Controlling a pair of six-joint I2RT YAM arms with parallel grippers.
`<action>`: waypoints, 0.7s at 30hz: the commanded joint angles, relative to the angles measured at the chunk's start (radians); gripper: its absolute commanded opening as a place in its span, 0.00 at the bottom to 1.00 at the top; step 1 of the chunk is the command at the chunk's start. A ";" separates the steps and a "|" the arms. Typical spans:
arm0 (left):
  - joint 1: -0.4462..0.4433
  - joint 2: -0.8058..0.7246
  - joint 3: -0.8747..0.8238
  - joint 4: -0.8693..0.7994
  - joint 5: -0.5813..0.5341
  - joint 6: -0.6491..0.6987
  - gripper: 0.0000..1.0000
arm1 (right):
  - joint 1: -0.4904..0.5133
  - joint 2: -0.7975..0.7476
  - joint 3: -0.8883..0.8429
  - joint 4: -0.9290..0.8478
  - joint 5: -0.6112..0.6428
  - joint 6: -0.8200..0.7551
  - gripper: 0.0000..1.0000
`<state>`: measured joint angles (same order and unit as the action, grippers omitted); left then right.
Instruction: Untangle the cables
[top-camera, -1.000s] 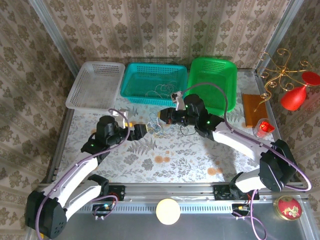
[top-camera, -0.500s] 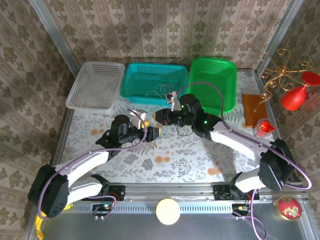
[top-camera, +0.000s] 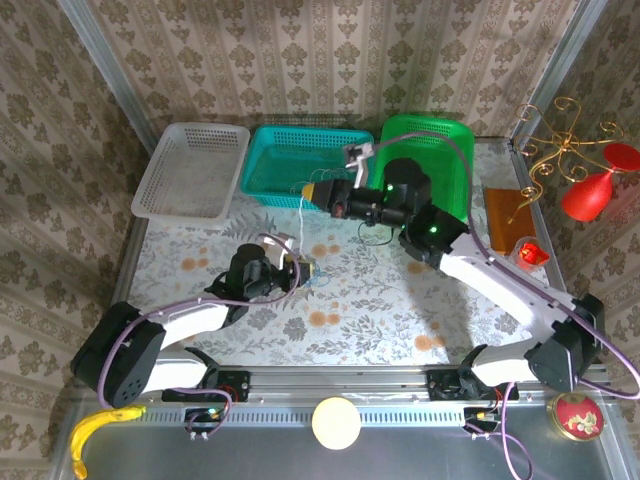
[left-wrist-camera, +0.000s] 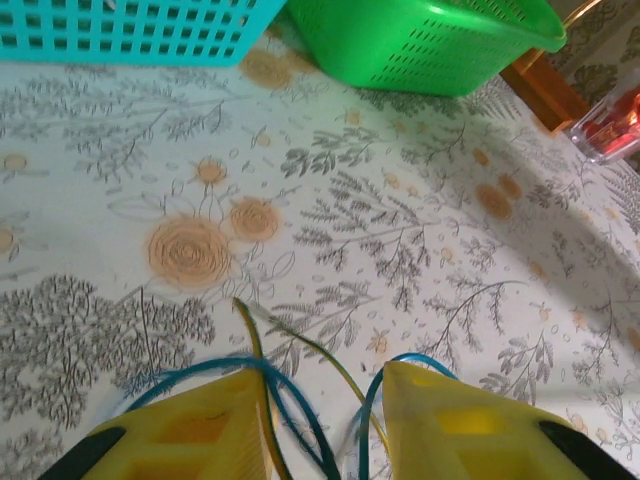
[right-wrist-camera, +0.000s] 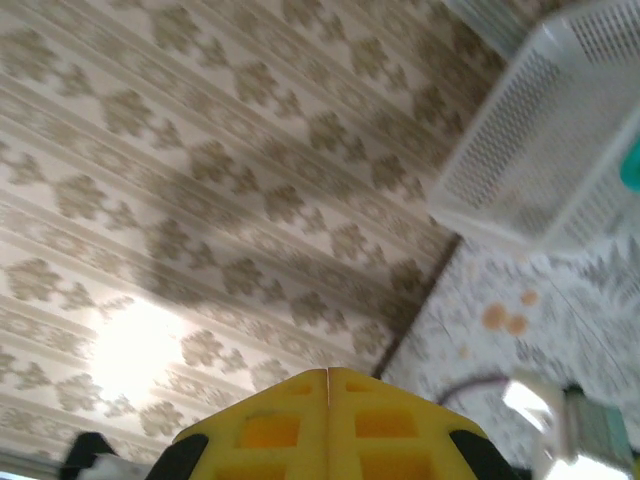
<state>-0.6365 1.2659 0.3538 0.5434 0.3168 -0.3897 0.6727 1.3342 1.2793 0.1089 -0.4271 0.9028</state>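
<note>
Low over the worktop (top-camera: 400, 330), a little left of its middle: the left claw (left-wrist-camera: 325, 400), part open, yellow fingers (left-wrist-camera: 200, 430) well apart. Between those fingers, up off the flowered surface: loops of the blue cable (left-wrist-camera: 292, 408) and strands of the yellowish cable (left-wrist-camera: 243, 330), reaching out just past the fingertips. Not clamped on either one, going by the left wrist view.

Raised toward the far edge, just in front of the near rim of the teal basket (top-camera: 300, 150): the right claw (top-camera: 312, 190), shut tight, its fingers (right-wrist-camera: 260, 420) pressed flat together. Hanging from its tip: a thin white cable (top-camera: 301, 215), straight down toward the clump at the left claw. Cannot tell from above where the white cable's lower end meets the others.

Along the far edge, side by side: white basket (top-camera: 190, 170) at the left, teal in the middle, green basket (top-camera: 440, 140) at the right.
</note>
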 joint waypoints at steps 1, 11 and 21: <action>-0.003 -0.016 -0.035 0.049 -0.015 -0.026 0.34 | -0.025 -0.050 0.062 0.047 -0.003 0.030 0.00; 0.002 -0.091 -0.061 -0.013 -0.028 -0.025 0.49 | -0.062 -0.063 0.054 0.059 0.031 0.032 0.00; 0.005 -0.274 -0.007 -0.173 -0.024 -0.003 0.85 | -0.057 -0.059 0.019 0.046 0.017 0.017 0.00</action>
<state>-0.6342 1.0336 0.3042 0.4377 0.2905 -0.4080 0.6132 1.2762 1.3048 0.1486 -0.4187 0.9234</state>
